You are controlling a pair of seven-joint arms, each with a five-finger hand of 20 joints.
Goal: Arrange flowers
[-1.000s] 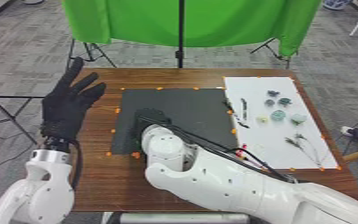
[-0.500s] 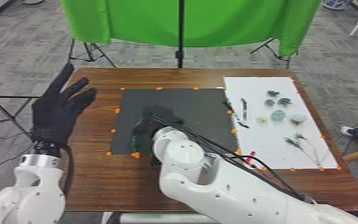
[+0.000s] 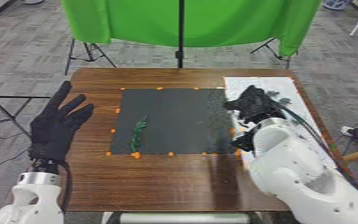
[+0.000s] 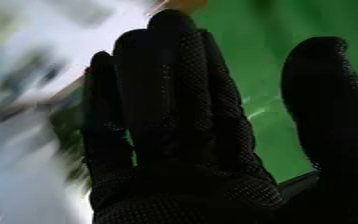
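In the head view the light is bright and quite even. The white sheet (image 3: 252, 81) at the right of the frame is brightest, and on the bench (image 3: 94, 187) a soft dark shadow lies at lower centre, beside the right arm (image 3: 295, 165). In the right wrist view, the right hand (image 3: 254, 106) is very dark, the left background is pale and strongly blurred, and faint glare streaks the green cloth (image 4: 269, 135) right of centre.

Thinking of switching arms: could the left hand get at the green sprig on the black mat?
Probably yes: the open left hand has nothing between it and the sprig, and the right hand is farther right.
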